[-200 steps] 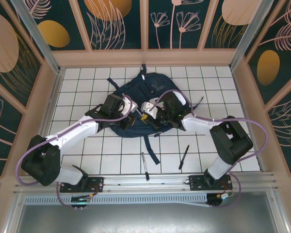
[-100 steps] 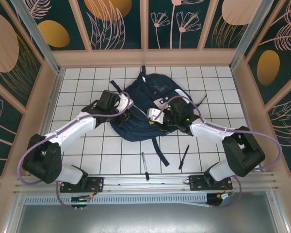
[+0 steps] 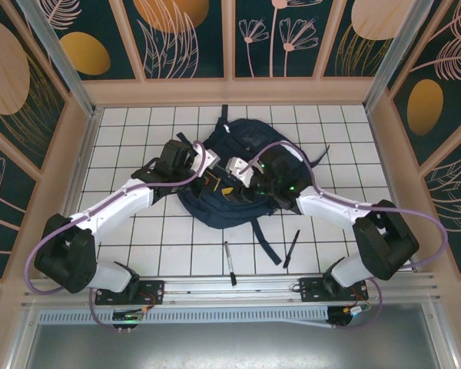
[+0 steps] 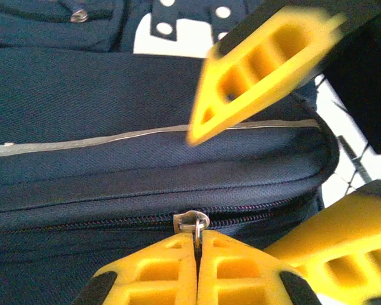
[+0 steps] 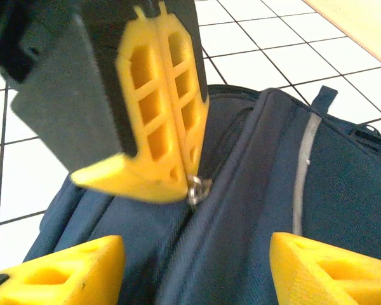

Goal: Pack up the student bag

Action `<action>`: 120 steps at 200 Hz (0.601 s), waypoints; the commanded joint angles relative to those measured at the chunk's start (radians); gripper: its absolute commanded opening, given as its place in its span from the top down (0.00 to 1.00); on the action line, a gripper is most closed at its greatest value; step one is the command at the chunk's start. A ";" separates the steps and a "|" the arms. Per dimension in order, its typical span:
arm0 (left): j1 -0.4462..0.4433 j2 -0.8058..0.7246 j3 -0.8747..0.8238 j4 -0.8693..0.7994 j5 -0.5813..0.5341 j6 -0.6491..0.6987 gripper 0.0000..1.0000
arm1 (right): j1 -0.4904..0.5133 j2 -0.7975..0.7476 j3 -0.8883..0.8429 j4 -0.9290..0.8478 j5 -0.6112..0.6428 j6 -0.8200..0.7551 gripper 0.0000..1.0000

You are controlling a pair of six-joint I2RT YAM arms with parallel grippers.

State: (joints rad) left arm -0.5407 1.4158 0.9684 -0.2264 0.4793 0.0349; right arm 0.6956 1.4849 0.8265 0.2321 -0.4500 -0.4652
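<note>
Since half a second ago, the student bag [image 3: 250, 146] has been shifted slightly and its loose strap [image 3: 267, 244] swung toward the table's right edge. The zip pull [image 4: 193, 222] is pinched between the closed fingers of the left gripper [image 4: 197, 240]. The right gripper [image 5: 197, 244] is held with its fingers spread apart, straddling the zip seam and gripping nothing. The step is judged to be opening the zip, since two pens [image 3: 229, 263] lie unpacked by the near edge of the table [image 3: 138, 131]. The pull should be drawn along the line of the teeth, not lifted. The fabric should be pinned by the right gripper so the soft bag is not dragged. The bag, navy with a pale reflective stripe, is found mid-table, toward the far edge.
</note>
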 commanded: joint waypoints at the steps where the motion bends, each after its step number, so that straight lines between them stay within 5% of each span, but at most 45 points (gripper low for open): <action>1: -0.007 -0.055 0.009 0.111 0.121 -0.037 1.00 | 0.019 0.036 0.026 0.062 0.061 0.054 0.48; 19: -0.002 -0.067 0.014 0.068 0.066 0.012 1.00 | 0.018 0.035 0.027 0.020 0.074 0.003 0.87; 40: 0.071 -0.064 0.013 0.020 -0.002 0.055 1.00 | 0.000 0.004 0.021 -0.084 0.056 -0.140 0.99; 84: 0.188 -0.039 -0.050 0.031 -0.273 0.198 1.00 | -0.073 -0.007 0.059 -0.356 0.031 -0.398 1.00; 106: 0.192 0.014 -0.026 0.020 -0.207 0.220 1.00 | -0.121 -0.030 0.039 -0.352 0.045 -0.426 0.97; 120: 0.191 0.034 -0.003 0.000 -0.107 0.203 1.00 | -0.143 -0.052 0.021 -0.316 0.064 -0.402 0.84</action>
State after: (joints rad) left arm -0.3859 1.4223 0.9215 -0.2348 0.3656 0.1970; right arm 0.6231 1.4815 0.8799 0.0269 -0.4679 -0.8089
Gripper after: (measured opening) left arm 0.017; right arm 0.093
